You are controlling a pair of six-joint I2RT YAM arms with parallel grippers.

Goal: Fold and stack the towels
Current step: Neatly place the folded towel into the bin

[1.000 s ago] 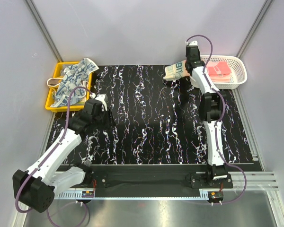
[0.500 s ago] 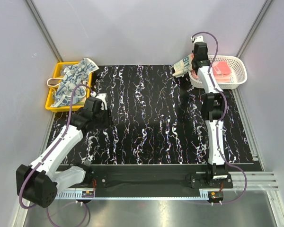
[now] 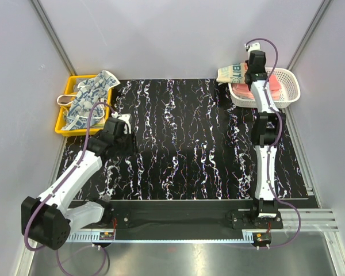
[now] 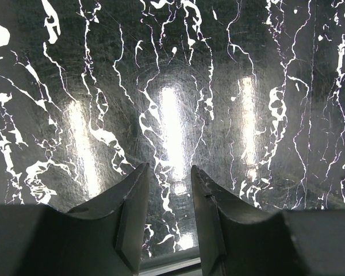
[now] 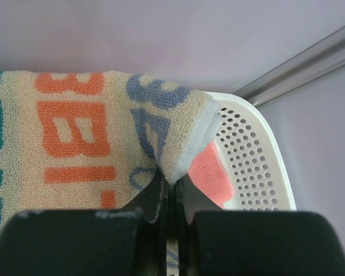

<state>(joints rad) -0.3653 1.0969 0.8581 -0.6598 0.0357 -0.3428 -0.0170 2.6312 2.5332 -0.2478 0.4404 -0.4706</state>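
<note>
1. From above, the right gripper (image 3: pixel 246 71) is clenched on a cream lettered towel (image 3: pixel 232 72), holding it in the air at the left rim of the white basket (image 3: pixel 291 86) in the far right corner.
2. A pink towel (image 3: pixel 274 84) lies in that basket; blue-and-white towels (image 3: pixel 89 94) are heaped in the yellow tray (image 3: pixel 61 124) at far left.
3. The left gripper (image 3: pixel 124 122) hangs over the black marbled mat (image 3: pixel 190 144) near the tray.
4. In the left wrist view, the left gripper (image 4: pixel 167 201) is released, its fingers (image 4: pixel 132 207) apart with only the mat (image 4: pixel 247 115) between them.
5. In the right wrist view, the right gripper (image 5: pixel 169 192) pinches a folded corner of the lettered towel (image 5: pixel 75 132), above the basket (image 5: pixel 247 149) and the pink towel (image 5: pixel 210 172).
</note>
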